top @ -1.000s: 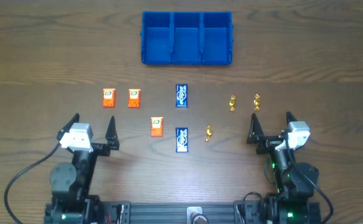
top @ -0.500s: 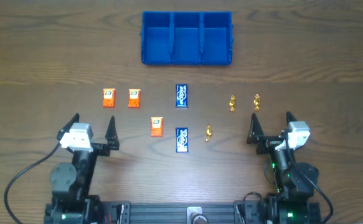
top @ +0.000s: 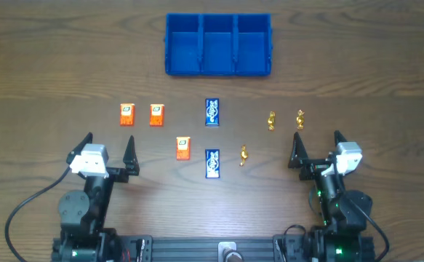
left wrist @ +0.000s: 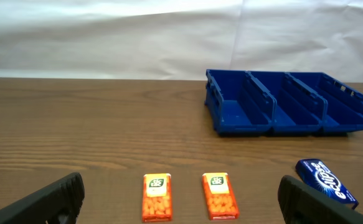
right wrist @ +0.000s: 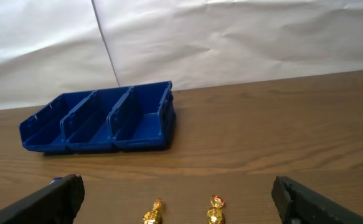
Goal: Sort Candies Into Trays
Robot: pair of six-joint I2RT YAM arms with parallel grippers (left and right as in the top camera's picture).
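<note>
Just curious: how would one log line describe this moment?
left hand: open, empty | right hand: open, empty | blue tray: empty | unsorted: orange boxes, blue packets, gold candies

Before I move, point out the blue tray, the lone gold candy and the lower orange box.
blue tray [top: 219, 70]: top view, front wall.
lone gold candy [top: 244, 153]: top view, middle of wrapper.
lower orange box [top: 183, 148]: top view, centre of face.

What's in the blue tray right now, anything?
Empty: all three compartments of the blue tray show bare blue floors in the top view, and the left wrist view shows nothing inside either.
</note>
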